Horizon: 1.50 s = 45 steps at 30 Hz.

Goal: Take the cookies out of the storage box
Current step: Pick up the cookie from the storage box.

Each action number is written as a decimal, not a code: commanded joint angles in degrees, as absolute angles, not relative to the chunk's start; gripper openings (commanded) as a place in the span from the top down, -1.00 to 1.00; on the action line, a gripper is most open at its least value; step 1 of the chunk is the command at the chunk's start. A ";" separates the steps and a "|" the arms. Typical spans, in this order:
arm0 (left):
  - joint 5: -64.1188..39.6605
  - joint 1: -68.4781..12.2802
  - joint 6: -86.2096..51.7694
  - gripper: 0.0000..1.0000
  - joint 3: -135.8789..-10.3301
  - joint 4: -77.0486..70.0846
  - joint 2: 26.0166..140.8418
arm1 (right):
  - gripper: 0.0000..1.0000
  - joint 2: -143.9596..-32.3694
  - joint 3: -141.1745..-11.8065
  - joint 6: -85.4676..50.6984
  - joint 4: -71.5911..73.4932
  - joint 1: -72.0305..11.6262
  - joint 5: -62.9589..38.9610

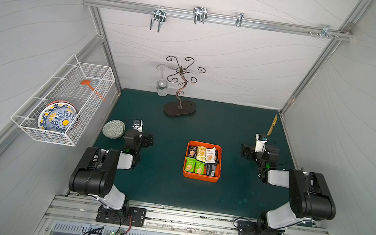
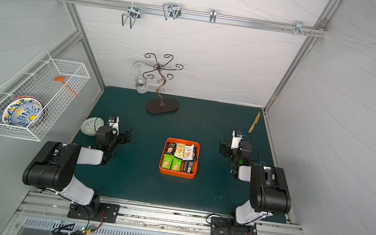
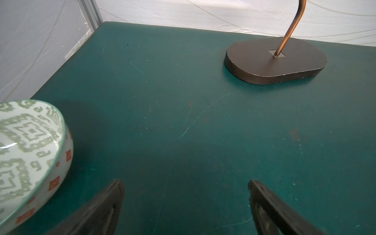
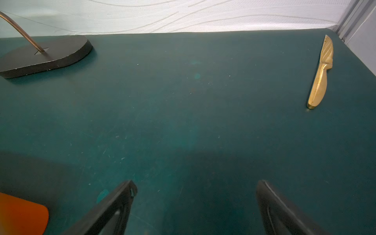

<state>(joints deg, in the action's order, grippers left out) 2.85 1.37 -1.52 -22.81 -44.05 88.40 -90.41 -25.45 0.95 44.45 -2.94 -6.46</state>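
An orange storage box [image 1: 200,176] sits near the middle of a green table [image 1: 159,186], filled with the cookies [image 1: 202,158], small green, black, white and yellow packets lying inside it. The left gripper [image 3: 185,183] and right gripper [image 4: 196,183] hover on either side, well apart from the box, both with jaws spread wide and holding nothing.

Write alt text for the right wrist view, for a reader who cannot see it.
The right gripper hovers open and empty over the green mat. A corner of the orange box shows close beside one finger; farther off, near the white back wall, lie a gold knife and a stand's dark oval base.
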 commanded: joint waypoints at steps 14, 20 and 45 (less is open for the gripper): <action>2.40 1.93 -1.49 -0.99 -24.96 -45.97 88.80 | -0.98 -90.26 -25.95 -0.03 44.92 -1.09 -10.37; 3.62 2.04 -2.07 -0.99 -27.69 -38.87 85.76 | -0.97 -87.92 -26.17 -1.70 42.96 -0.54 -8.66; 8.19 -13.78 -30.39 -0.99 -47.18 14.75 67.41 | -0.98 -72.35 -60.91 -24.54 -33.90 -15.62 -7.68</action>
